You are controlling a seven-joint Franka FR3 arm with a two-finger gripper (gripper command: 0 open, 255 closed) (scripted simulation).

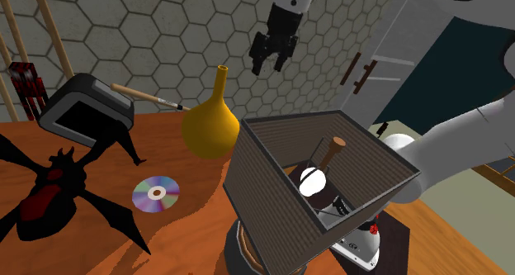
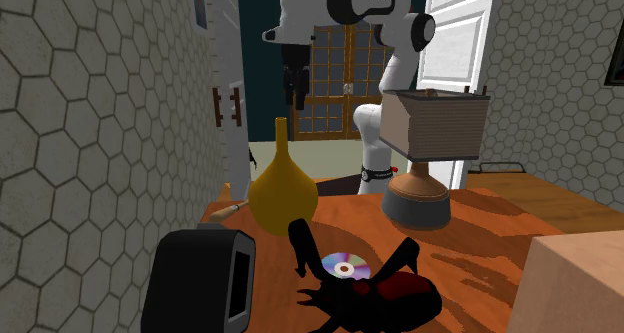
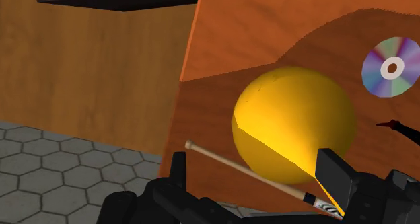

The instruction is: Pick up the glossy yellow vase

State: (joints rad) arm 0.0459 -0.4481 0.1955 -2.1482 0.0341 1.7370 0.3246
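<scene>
Vase [image 1: 212, 126] below the open gripper [image 1: 269, 67]
Fingers apart, holding nothing; the upright vase's neck points up toward the hand, slightly off centre.

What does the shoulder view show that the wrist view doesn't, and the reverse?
Shoulder view: a lamp with a ribbed grey square shade and the white arm. Wrist view: the vase's round belly seen from right above. Both: the glossy yellow round-bellied vase, the shiny disc, the thin wooden-handled brush and the open black hand above the vase.
</scene>
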